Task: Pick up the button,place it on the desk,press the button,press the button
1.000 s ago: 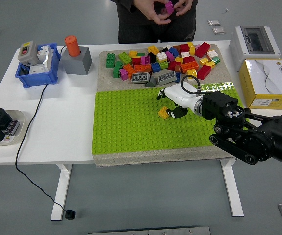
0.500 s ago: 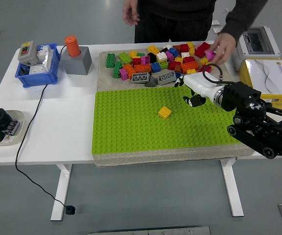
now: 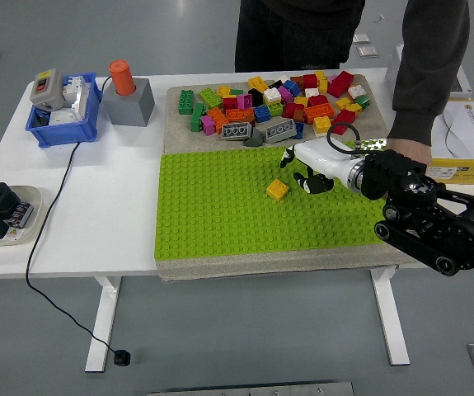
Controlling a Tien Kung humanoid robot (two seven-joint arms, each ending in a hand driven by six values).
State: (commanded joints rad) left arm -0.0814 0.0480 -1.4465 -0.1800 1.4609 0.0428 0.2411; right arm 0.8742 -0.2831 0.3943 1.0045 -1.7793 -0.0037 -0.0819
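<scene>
An orange button (image 3: 122, 76) stands upright on a grey box (image 3: 132, 102) at the table's back left. A grey switch box (image 3: 45, 88) with a red and a green button lies in the blue bin (image 3: 62, 131). My right hand (image 3: 300, 171), white with dark fingertips, hovers over the green baseplate (image 3: 220, 214), far from both buttons. Its fingers are relaxed and hold nothing. A yellow brick (image 3: 277, 190) lies on the baseplate just left of the hand. My left arm is out of view.
A pile of coloured bricks (image 3: 278, 103) lies on the mat behind the baseplate. A person stands at the far side with one hand (image 3: 410, 151) lowered beside my right forearm. A yellow-and-white box (image 3: 467, 140) stands at the right. A tray (image 3: 24, 216) with black parts and a cable (image 3: 51, 206) lie at the left.
My right hand swung right away from the yellow brick, then came back left next to it. The person stepped right, and their hand went from the brick pile down to my right forearm.
</scene>
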